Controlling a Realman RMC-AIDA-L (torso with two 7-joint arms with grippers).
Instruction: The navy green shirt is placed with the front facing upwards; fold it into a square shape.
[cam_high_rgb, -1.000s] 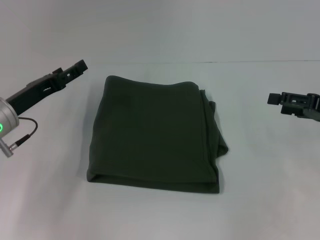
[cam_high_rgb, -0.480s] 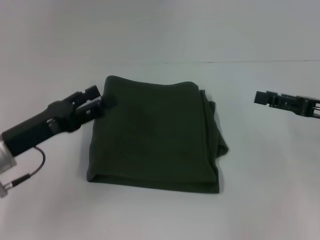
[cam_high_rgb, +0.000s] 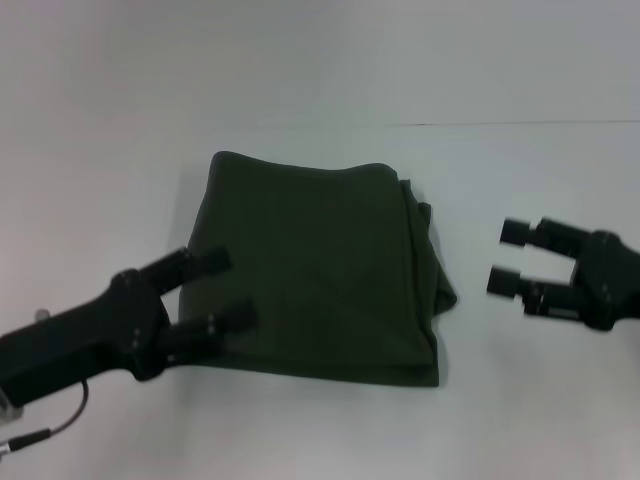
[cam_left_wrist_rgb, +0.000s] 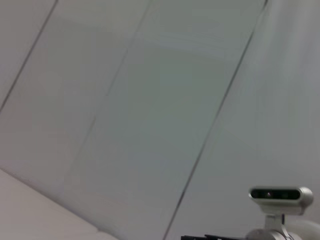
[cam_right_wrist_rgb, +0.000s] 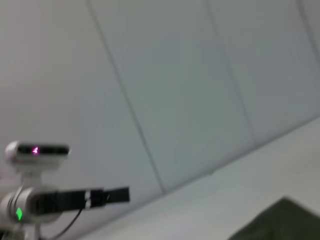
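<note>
The navy green shirt (cam_high_rgb: 315, 270) lies folded into a rough square on the white table (cam_high_rgb: 540, 400), plain side up. Its lettering and label are hidden. A bunched fold sticks out along its right edge. My left gripper (cam_high_rgb: 228, 288) is open and empty, and in the head view it hangs over the shirt's near left edge. My right gripper (cam_high_rgb: 507, 256) is open and empty, to the right of the shirt and apart from it. A corner of the shirt (cam_right_wrist_rgb: 282, 222) shows in the right wrist view.
The table's far edge (cam_high_rgb: 520, 124) meets a pale wall. The right wrist view shows the wall and my left arm (cam_right_wrist_rgb: 75, 197) far off. The left wrist view shows the wall and the right arm's camera (cam_left_wrist_rgb: 280, 194).
The left gripper has moved from the shirt's far left corner towards me to its near left edge. The right gripper has come higher and nearer. The shirt has not moved.
</note>
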